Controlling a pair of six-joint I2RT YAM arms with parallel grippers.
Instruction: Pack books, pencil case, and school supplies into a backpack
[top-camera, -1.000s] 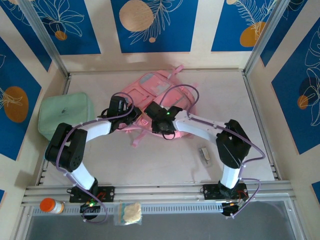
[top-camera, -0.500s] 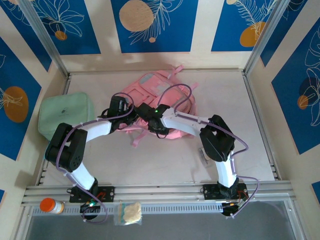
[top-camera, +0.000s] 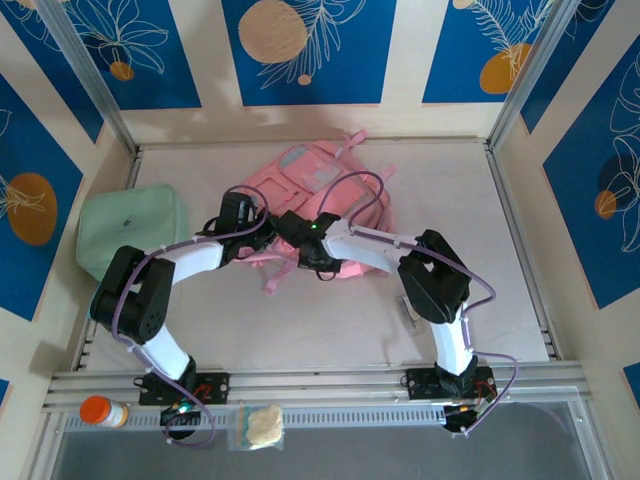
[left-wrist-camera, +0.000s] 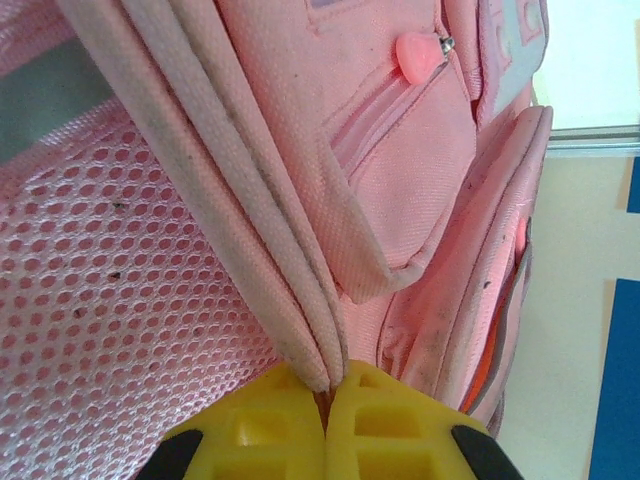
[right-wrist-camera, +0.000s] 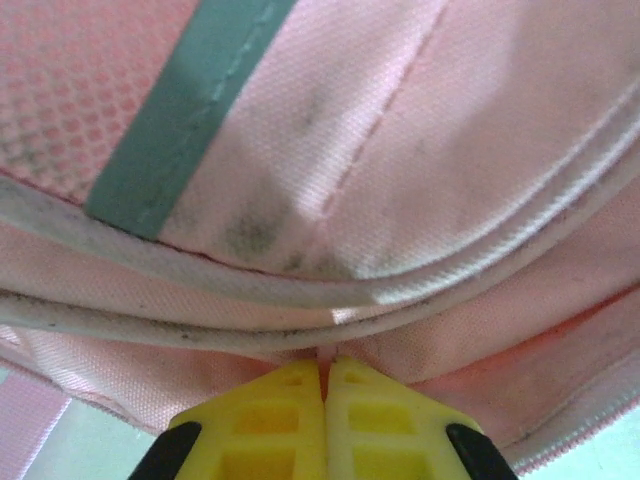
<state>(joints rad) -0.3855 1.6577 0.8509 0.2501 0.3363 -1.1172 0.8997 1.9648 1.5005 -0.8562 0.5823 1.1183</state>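
Backpack (top-camera: 322, 172) pink, lying flat mid-tabletop (top-camera: 330, 335) toward the far side; one pink strap (top-camera: 274, 281) trails toward the near edge.

Far left: mint-green zip case (top-camera: 130, 232) on the tabletop, apart from the backpack; orange-capped bottle (top-camera: 103, 411) on the near rail below it.

Left tool (top-camera: 265, 237) at the backpack's near-left edge; in the left wrist view the left tool (left-wrist-camera: 327, 400) has its yellow fingers pressed together with a folded pink fabric edge (left-wrist-camera: 300, 330) of the backpack running down between them, so closed, gripping the backpack; pink mesh panel (left-wrist-camera: 120, 260) to the left of that fold; heart-shaped zip pull (left-wrist-camera: 415, 50) on a pocket at upper right.

Right tool (top-camera: 290, 240) just beside the left one, on the same near edge of the backpack, the two arms meeting over it; in the right wrist view the right tool (right-wrist-camera: 322, 385) has its yellow fingers closed, a thin bit of pink fabric showing between them, the pale piped edge (right-wrist-camera: 330, 295) of the backpack just beyond their tips; grey strip (right-wrist-camera: 190, 110) crosses the pink fabric above; dark smudges on the fabric near the seam.
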